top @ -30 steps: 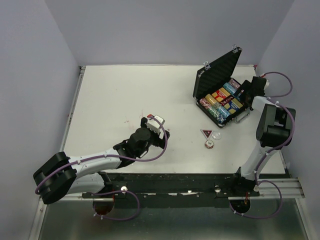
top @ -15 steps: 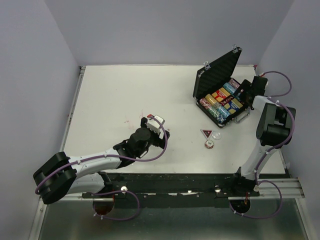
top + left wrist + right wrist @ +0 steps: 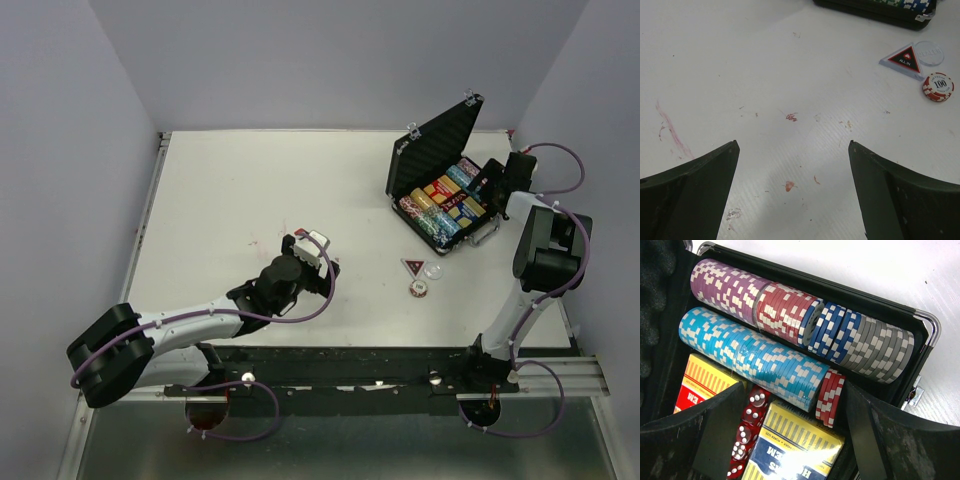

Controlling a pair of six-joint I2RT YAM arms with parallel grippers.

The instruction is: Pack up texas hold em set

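My right gripper (image 3: 790,407) gapes over the case (image 3: 436,154), my left gripper (image 3: 792,150) gapes near "ALL IN" marker (image 3: 904,56), "100" chip (image 3: 938,86).

Bright even diffuse light, faint soft shadows, wrist views sharp, overhead view slightly softer

The case (image 3: 875,7) is cropped by the left wrist view's top edge, the right gripper (image 3: 792,390) hides part of the red card deck (image 3: 790,437) behind its left finger — and overhead, the chip stack (image 3: 419,288) is too small to read.
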